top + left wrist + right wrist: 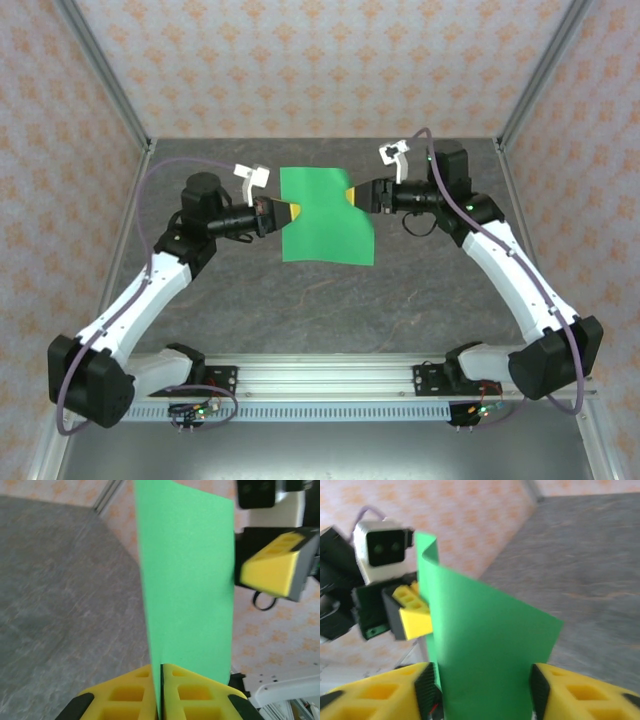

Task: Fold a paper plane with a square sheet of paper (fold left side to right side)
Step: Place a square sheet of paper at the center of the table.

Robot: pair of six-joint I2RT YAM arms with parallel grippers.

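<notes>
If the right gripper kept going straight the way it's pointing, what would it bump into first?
Probably the green paper, whose edge sits between the open jaws of the right gripper. Beyond the sheet is the left gripper, pinching the opposite edge, though depth is hard to judge.

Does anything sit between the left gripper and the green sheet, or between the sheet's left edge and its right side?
No: the left gripper is shut on the left edge of the square sheet of paper. The right gripper, jaws open around the right edge, sits where the left edge must land; nothing else visible intervenes.
</notes>
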